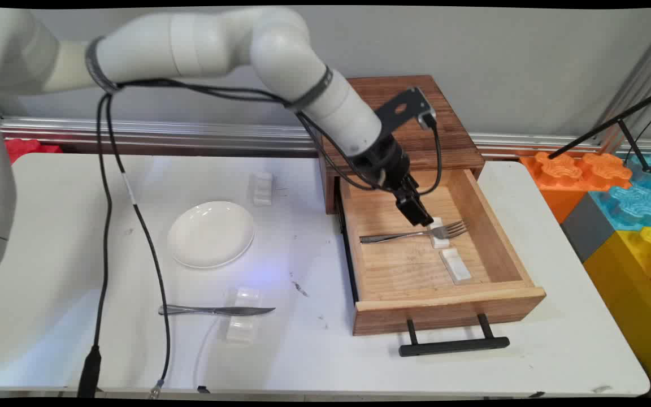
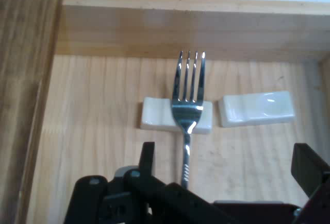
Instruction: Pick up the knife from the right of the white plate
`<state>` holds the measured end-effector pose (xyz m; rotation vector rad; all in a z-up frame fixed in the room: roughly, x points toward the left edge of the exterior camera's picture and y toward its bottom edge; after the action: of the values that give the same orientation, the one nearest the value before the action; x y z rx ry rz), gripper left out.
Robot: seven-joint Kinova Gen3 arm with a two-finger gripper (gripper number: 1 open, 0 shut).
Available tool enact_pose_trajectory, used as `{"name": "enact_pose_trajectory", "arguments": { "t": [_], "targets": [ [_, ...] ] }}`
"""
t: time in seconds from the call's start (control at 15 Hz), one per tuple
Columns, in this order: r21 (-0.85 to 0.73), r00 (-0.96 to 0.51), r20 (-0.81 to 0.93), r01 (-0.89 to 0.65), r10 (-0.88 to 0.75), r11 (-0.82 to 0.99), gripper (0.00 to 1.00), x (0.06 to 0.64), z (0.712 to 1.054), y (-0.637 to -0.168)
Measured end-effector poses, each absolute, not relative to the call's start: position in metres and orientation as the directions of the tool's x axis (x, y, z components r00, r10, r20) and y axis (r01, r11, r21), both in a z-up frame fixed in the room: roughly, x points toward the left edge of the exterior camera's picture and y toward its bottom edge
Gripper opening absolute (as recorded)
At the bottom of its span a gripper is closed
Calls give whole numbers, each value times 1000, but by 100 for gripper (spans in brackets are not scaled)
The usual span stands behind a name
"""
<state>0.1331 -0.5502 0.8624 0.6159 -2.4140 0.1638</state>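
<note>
A wooden drawer (image 1: 450, 302) stands pulled out of a small dark wooden cabinet (image 1: 410, 113). Inside it a silver fork (image 1: 416, 233) lies with its neck on a white rest (image 1: 441, 242); a second white rest (image 1: 455, 265) lies beside it, bare. My gripper (image 1: 420, 219) hangs over the drawer, well above the fork. In the hand view the fork (image 2: 188, 105) points away from me, its handle running between my fingers, nearer the left finger (image 2: 148, 157). The gripper (image 2: 227, 154) is open and holds nothing. Both rests (image 2: 154, 115) (image 2: 257, 108) show past the fingers.
A white plate (image 1: 211, 233) sits left of the drawer. A knife (image 1: 215, 310) lies across a clear rest (image 1: 243, 329) near the front edge. Another white rest (image 1: 263, 188) lies behind the plate. The drawer's black handle (image 1: 452, 345) juts forward. Coloured foam blocks (image 1: 613, 192) stand at the right.
</note>
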Motion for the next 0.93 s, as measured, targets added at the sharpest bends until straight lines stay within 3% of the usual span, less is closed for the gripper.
{"name": "enact_pose_trajectory", "arguments": {
  "t": [0.47,0.93],
  "targets": [
    [56,-687,584,-497,-432,866,100,167,938,-512],
    [60,-706,539,-511,-459,857,100,231,975,-470]
  ]
}}
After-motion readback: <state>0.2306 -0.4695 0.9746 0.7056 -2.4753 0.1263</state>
